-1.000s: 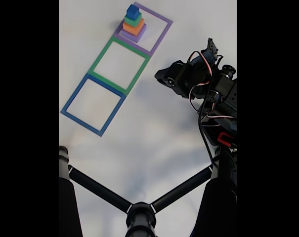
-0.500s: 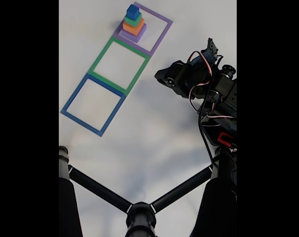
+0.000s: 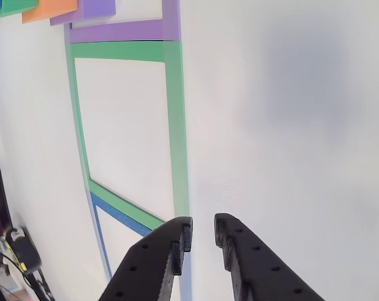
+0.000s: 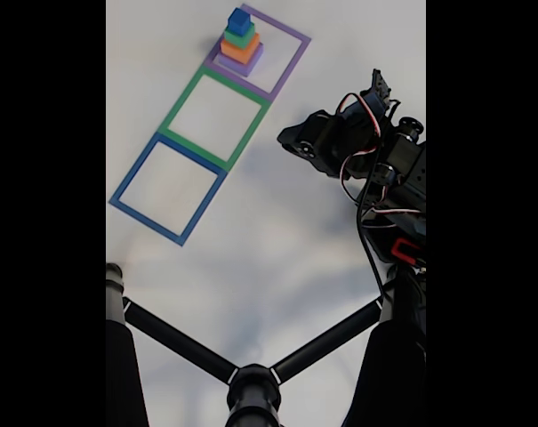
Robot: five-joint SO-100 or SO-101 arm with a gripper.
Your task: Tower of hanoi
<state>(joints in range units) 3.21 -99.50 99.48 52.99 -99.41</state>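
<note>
White tabletop [image 4: 277,231] beneath black arm [image 4: 375,160]; flat green square frame [image 3: 175,125] just ahead-left of black two-finger gripper [image 3: 202,232], purple frame [image 3: 120,30] beyond, blue frame [image 3: 123,216] nearer; jaws narrowly parted, holding nothing; stacked foam tower of hanoi [image 4: 240,43], purple base to blue cube, far ahead inside purple frame.

White tabletop [image 4: 277,240], evenly lit, with soft grey shadows at centre; black tripod legs [image 4: 251,365] cross the lower frame of the fixed view.
</note>
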